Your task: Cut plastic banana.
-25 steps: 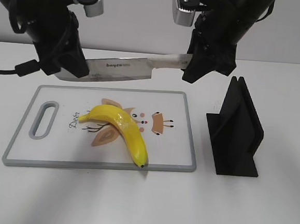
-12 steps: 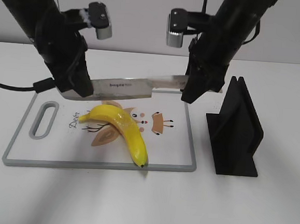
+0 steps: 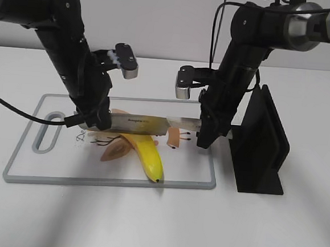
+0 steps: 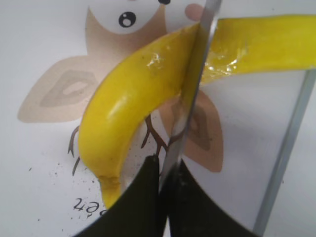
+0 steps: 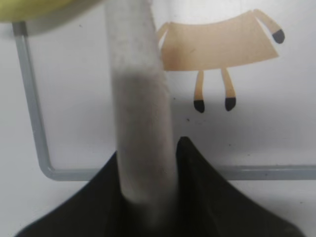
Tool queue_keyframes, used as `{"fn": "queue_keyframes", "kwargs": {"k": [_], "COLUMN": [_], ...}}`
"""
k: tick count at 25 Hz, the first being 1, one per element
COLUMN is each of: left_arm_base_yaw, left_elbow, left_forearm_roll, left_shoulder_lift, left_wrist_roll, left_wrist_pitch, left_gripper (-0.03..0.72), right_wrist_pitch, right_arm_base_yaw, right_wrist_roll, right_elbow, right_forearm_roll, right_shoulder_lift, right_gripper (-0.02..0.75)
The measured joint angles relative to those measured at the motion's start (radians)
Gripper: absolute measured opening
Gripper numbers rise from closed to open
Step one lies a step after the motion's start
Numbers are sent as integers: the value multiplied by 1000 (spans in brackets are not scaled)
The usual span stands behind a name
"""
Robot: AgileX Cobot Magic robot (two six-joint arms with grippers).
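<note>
White table (image 3: 146,219), glossy yellow curved plastic banana (image 3: 148,153), knife-pressed

One plastic banana (image 3: 145,150) is counted, lying whole on one cutting board (image 3: 24,169). One knife (image 3: 142,123) is seen, laid across the banana. Two robot arms are counted, each ending in one pincer: the left pincer (image 3: 96,120) is clamped on the blade's tip end, and the right pincer (image 3: 205,135) is clamped on the knife's pale handle, so two pincers are seen in all. One black stand (image 3: 260,148) is counted to the right of the board. One white desk (image 3: 157,226) carries everything. On the board, one printed deer figure (image 4: 98,59) can be made out.
</note>
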Motion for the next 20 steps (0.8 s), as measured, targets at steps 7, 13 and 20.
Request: {"fn": "queue_keyframes", "kwargs": {"k": [7, 13, 20], "left_arm_base_yaw": [-9, -13, -18], "left_elbow": [0, -1, -4], "left_forearm_roll": [31, 96, 129], "left_shoulder_lift": [-73, -234, -354], "left_wrist_roll": [-23, -34, -35], "left_wrist_pitch": [4, 58, 79], "left_gripper": [0, -8, -13], "right_wrist_pitch": [47, 79, 88], "right_arm_base_yaw": [7, 15, 19], "right_wrist_roll": [27, 30, 25], "right_elbow": [-39, -84, -105], "right_forearm_roll": [-22, -16, 7], "right_shoulder_lift": [-61, -187, -297], "right_gripper": [204, 204, 204]}}
